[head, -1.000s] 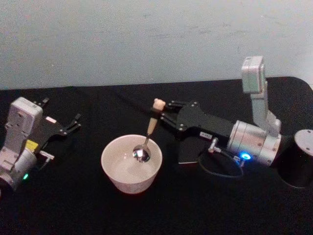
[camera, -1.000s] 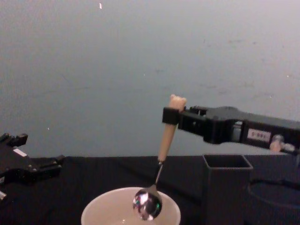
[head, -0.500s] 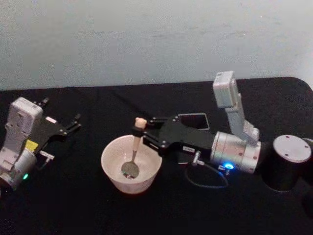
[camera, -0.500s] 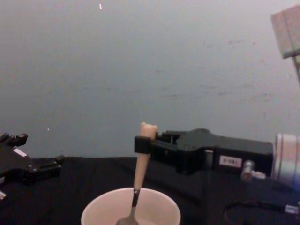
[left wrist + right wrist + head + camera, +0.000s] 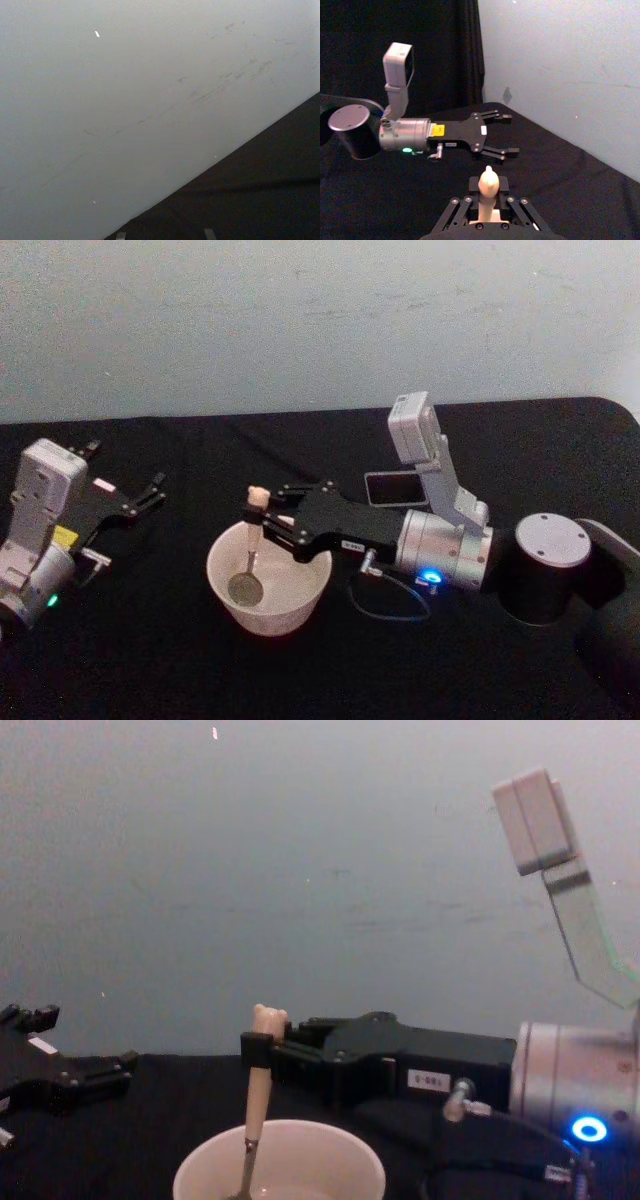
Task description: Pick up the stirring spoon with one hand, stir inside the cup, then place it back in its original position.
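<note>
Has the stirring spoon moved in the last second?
Yes: held by the right gripper, the stirring spoon went leftward and down, deeper into the cup. Left gripper sits parked.

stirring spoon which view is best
Head view: whole stirring spoon, bowl in the cup, handle in the right gripper. Chest view hides its bowl; right wrist view gives the bear-head top. Left gripper parked at left.

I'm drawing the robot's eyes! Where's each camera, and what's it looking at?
Head: up high, looking down on cup, spoon, left gripper, right gripper.
Chest: low, looking across; both arms show.
Left wrist: on left arm, facing wall.
Right wrist: behind its gripper, facing left gripper.
Head and chest share cup and spoon.
</note>
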Tool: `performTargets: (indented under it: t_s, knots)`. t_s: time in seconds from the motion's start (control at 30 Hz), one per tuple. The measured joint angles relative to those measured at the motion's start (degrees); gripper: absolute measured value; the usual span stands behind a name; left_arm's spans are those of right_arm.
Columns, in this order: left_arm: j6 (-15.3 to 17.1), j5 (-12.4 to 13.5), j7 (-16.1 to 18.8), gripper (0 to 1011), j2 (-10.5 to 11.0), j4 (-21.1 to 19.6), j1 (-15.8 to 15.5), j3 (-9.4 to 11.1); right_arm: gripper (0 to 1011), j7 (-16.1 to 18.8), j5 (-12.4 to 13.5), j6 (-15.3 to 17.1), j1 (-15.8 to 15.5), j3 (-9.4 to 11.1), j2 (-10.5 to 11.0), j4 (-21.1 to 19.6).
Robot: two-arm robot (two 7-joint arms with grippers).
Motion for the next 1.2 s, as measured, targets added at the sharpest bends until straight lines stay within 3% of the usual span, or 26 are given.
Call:
performTargets:
  t_s: [0.47,0.63,0.8,1.2]
  knots:
    - [0.0,0.0,0.0,1001,0.0,0.0,0.0,0.0,217,-2.3,-2.7,-2.0,3.4,1.4,-4.8,7.1]
    - [0.0,0.0,0.0,1001,0.0,0.0,0.0,0.0,217,-2.8,-3.1,-2.2,4.0,2.5,-5.3,8.4]
    - [0.0,0.0,0.0,1001,0.0,0.0,0.0,0.0,217,-2.8,-3.3,-2.4,4.0,3.6,-4.6,8.7]
    - [0.0,0.0,0.0,1001,0.0,0.0,0.0,0.0,217,0.6,-2.0,-1.4,-0.2,5.2,1.4,2.3]
